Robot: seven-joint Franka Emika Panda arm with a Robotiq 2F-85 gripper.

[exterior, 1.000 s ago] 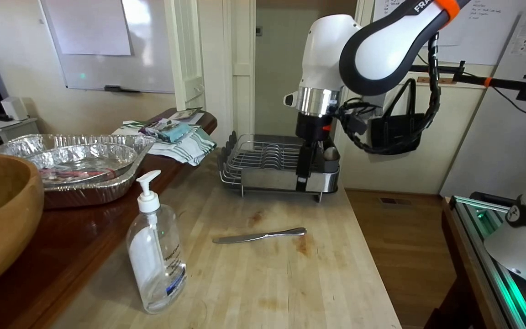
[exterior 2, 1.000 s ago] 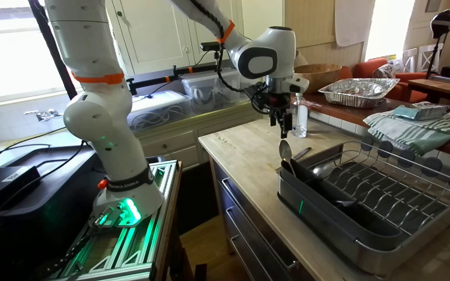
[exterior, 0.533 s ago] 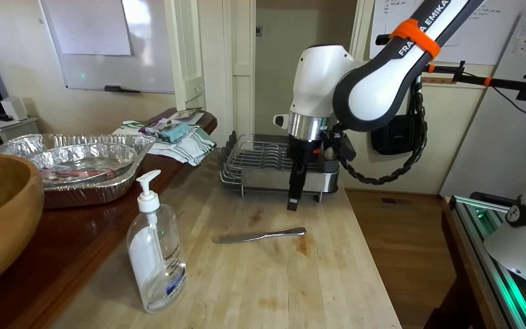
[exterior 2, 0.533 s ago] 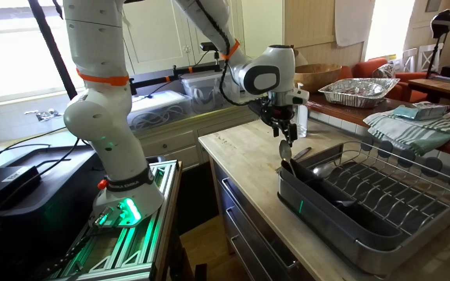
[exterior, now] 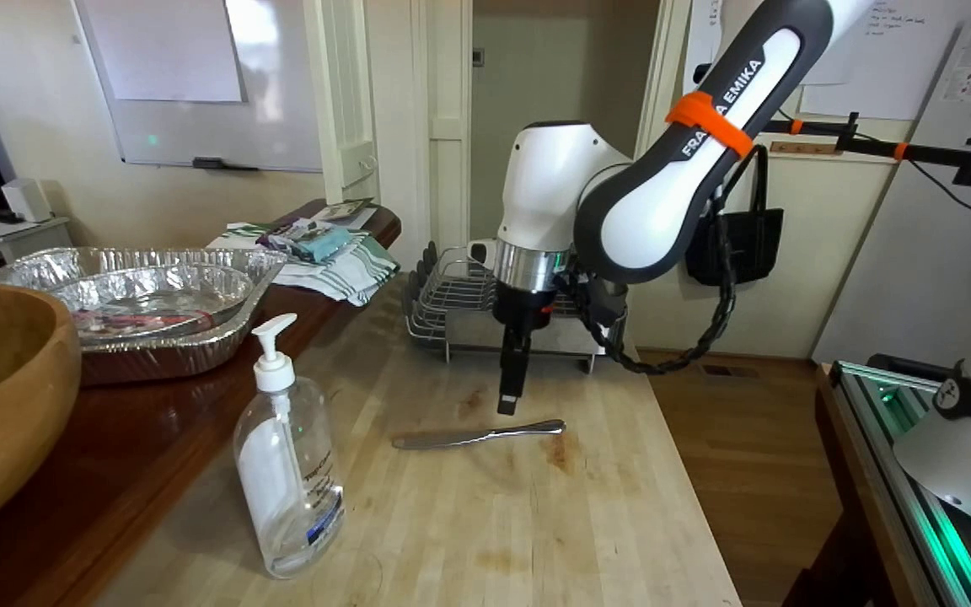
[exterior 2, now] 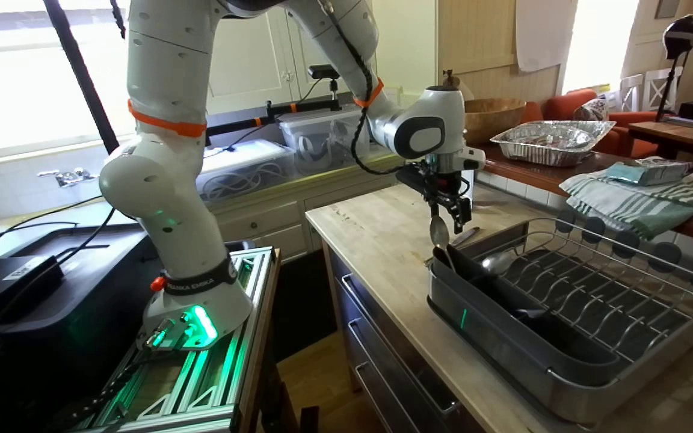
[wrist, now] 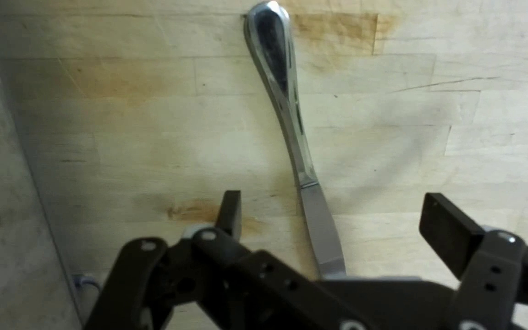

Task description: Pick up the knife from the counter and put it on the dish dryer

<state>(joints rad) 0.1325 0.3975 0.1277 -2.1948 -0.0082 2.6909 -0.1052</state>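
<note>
My black two-fingered claw [wrist: 339, 222] hangs over the long, light-coloured wooden butcher-block surface [exterior: 469, 523], jaws spread wide and holding nothing. The slim silvery-grey metal table knife [wrist: 298, 142] lies flat on that surface, not touching the claw: in an exterior view, bare wood shows between the claw's lower end and the metal.

What I need to read is how it runs. In my wrist view the long axis comes down from the rounded handle [wrist: 271, 46] near the top edge, leaning slightly, to the blade [wrist: 320, 220], which lines up with the gap between the black fingers [wrist: 452, 233] before the claw's own body hides its tip. So I judge the jaws would close across the knife, not along it, and the slant looks small enough to take without turning the claw. The handle lies ahead, up the picture; straight down, I'd expect to meet the metal near the join of handle and blade. The low rectangular dish rack of shiny metal wire [exterior: 473, 330] stands farther along the same surface, apart from the knife.
</note>
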